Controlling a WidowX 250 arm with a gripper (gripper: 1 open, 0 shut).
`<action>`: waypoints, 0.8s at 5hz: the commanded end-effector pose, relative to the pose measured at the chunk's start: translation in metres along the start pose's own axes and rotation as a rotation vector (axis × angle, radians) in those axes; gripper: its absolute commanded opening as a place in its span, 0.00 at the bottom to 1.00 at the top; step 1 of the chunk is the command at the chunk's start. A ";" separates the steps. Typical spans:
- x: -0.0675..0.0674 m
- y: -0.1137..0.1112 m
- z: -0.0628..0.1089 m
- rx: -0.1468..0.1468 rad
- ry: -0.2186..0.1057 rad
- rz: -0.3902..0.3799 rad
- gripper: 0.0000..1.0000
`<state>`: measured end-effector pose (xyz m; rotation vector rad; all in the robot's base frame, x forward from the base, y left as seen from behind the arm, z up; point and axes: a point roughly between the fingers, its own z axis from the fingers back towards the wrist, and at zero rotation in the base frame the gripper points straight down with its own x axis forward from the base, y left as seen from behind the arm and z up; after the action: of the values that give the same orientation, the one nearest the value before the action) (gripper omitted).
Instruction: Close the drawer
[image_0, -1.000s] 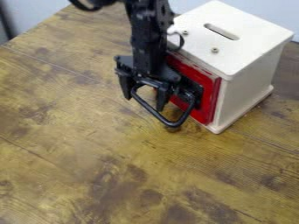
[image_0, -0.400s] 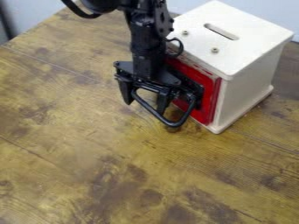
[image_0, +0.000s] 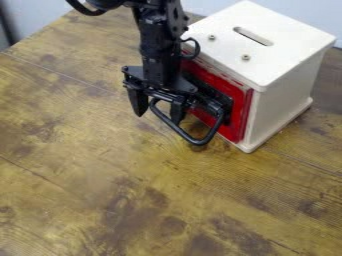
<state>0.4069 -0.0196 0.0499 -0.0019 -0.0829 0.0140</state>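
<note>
STEP: drawer (image_0: 227, 100) fully seated | GRIPPER: gripper (image_0: 158, 102) spread open, at handle (image_0: 194, 125) | NEXT: retreat up and left is required

soft even light, faint shadows, slightly blurry low-resolution picture, mild glare on the table (image_0: 94, 190).

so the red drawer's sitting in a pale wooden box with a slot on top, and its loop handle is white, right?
Not quite: the wire loop handle is black, not white, as the camera view shows. The rest holds: the red drawer sits in the pale wooden box with a slot on top.
</note>
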 end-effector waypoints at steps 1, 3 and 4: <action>0.007 0.017 0.049 0.007 -0.123 0.052 1.00; 0.007 0.005 0.056 0.015 -0.103 0.095 1.00; 0.009 0.001 0.061 0.011 -0.109 0.107 1.00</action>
<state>0.3997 -0.0093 0.0775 0.0135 -0.0864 0.1459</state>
